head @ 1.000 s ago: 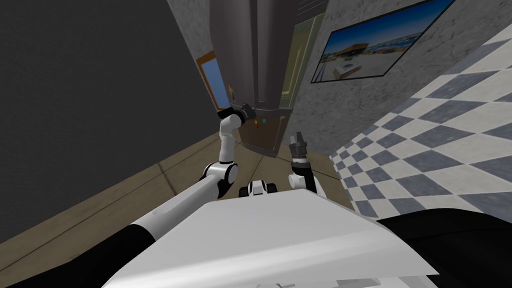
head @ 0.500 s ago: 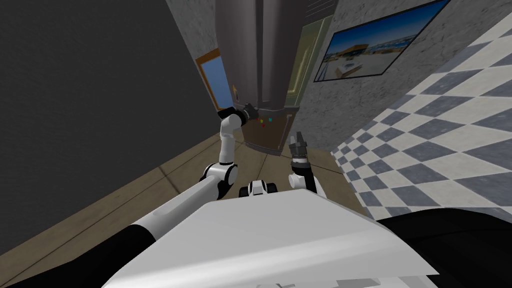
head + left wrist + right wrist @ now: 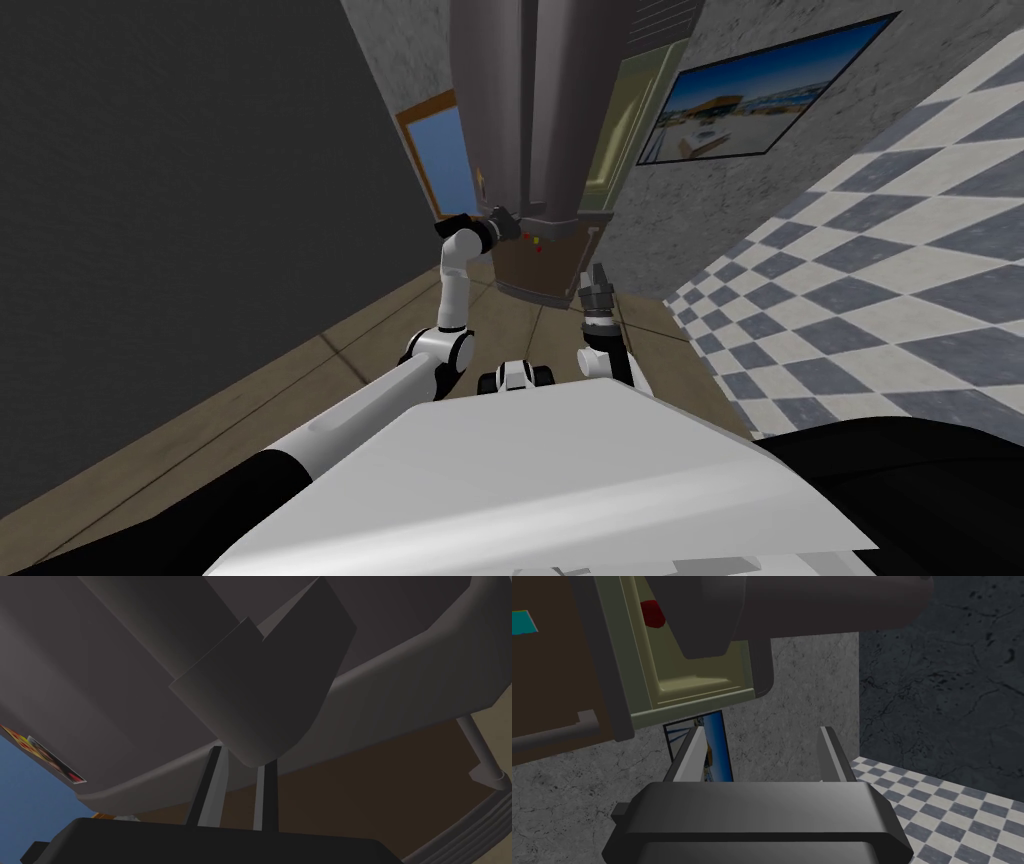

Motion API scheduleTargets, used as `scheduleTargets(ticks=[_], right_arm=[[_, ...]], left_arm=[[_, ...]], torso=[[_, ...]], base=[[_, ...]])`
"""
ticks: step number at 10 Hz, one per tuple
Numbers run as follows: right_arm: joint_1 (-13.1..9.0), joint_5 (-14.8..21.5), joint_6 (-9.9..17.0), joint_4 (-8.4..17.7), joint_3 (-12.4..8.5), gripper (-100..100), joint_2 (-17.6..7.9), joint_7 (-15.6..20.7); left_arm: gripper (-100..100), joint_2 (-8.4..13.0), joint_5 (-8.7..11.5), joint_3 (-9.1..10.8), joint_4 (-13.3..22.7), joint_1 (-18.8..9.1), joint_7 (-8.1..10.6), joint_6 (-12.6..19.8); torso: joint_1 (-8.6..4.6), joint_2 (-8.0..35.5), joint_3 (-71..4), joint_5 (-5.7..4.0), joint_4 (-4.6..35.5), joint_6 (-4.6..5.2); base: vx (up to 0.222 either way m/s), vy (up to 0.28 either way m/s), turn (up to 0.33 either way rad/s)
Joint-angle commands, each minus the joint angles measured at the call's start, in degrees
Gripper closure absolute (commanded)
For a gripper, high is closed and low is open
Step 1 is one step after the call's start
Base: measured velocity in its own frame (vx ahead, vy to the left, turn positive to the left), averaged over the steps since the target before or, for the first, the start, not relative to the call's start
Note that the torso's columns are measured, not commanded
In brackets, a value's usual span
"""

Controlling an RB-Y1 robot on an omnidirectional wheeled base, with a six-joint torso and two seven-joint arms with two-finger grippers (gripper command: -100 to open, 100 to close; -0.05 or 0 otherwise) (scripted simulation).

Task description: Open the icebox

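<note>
The icebox (image 3: pixel 530 100) is a tall dark grey cabinet with a brown lower front (image 3: pixel 535 270) carrying small coloured dots. My left gripper (image 3: pixel 508 226) is raised to the bottom of its upper doors. In the left wrist view its fingers (image 3: pixel 212 786) stand close together, shut on the rounded lower end of the dark door handle (image 3: pixel 265 691). A pale green inner door lining (image 3: pixel 622 130) shows at the icebox's right side, so a door stands ajar. My right gripper (image 3: pixel 597 275) hangs lower and to the right, open (image 3: pixel 762 746) and holding nothing, facing that green lining (image 3: pixel 682 666).
A framed landscape picture (image 3: pixel 760 95) hangs on the grey stone wall to the right. Checkered tiles (image 3: pixel 850 300) cover the floor on the right and wood boards (image 3: pixel 250 400) the left. A dark wall (image 3: pixel 150 200) runs along the left, with a blue framed panel (image 3: pixel 445 160) beside the icebox.
Much of the head view has slid right, so I have moved. The pale green strip beside the grey door has widened. My left gripper stays on the handle; the right arm has kept still.
</note>
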Motion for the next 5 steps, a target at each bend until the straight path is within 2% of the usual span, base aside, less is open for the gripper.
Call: scheduleTargets(ticks=[1, 3, 4, 5], right_arm=[[0.00, 0.00, 0.00, 0.00, 0.00, 0, -0.01, 0.00], [0.00, 0.00, 0.00, 0.00, -0.01, 0, -0.01, 0.00], [0.00, 0.00, 0.00, 0.00, -0.01, 0, -0.02, 0.00], [0.00, 0.00, 0.00, 0.00, -0.01, 0, -0.01, 0.00]], left_arm=[[100, 0.35, 1.98, -0.30, -1.41, -0.24, -0.46, 0.10], [100, 0.58, 5.12, -1.47, -3.43, 0.50, -1.09, 1.51], [100, 0.58, 5.12, -1.47, -3.43, 0.50, -1.09, 1.51], [100, 0.58, 4.61, -1.41, -2.64, 0.63, -1.02, 1.58]], torso=[[0.16, 0.04, 0.04, 0.03, 0.05, 0.02], [0.34, 0.10, 0.06, 0.09, 0.08, 0.01], [0.40, 0.38, 0.28, 0.10, 0.04, 0.06], [0.00, 0.60, 0.46, -0.02, 0.08, 0.08]], base=[[-0.002, 0.256, -0.048], [-0.014, 0.352, -0.090], [-0.049, 0.297, -0.037], [-0.011, 0.123, 0.012]])
